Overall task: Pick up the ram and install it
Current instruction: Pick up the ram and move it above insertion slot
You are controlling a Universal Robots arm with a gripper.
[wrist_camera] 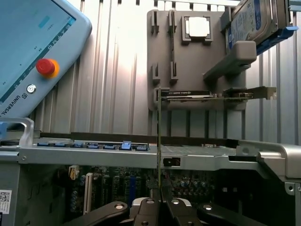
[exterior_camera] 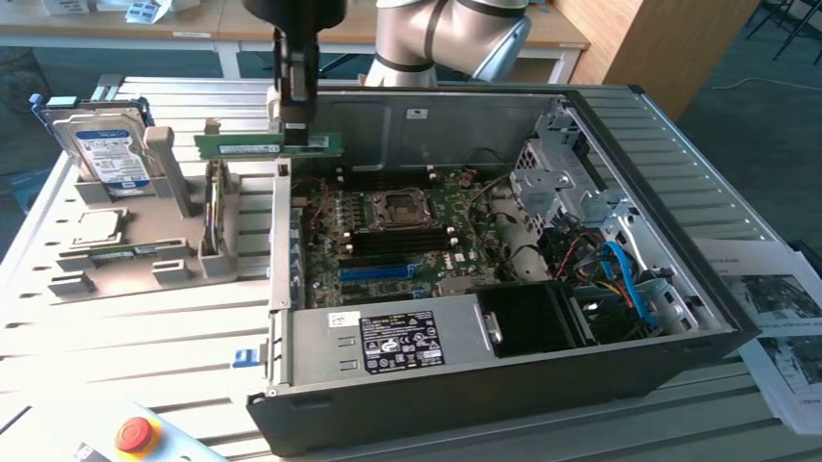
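The ram [exterior_camera: 264,145] is a thin green stick, held level in the air just above the left wall of the open computer case [exterior_camera: 514,385], in the exterior view. My gripper [exterior_camera: 298,135] comes straight down and is shut on its right part. From the wrist view the ram [wrist_camera: 159,141] appears edge-on as a thin line rising from between my fingertips, with my gripper [wrist_camera: 160,203] shut on it. Below and to the exterior view's right lies the motherboard [exterior_camera: 444,217] with its dark memory slots [exterior_camera: 385,245] beside the processor socket [exterior_camera: 400,207].
A grey parts holder [exterior_camera: 122,269] on the exterior view's left carries a hard drive [exterior_camera: 110,144], a square silver chip [exterior_camera: 96,226] and an upright card [exterior_camera: 212,207]. A pendant with a red button [exterior_camera: 135,435] lies in front. Papers [exterior_camera: 777,308] lie right of the case.
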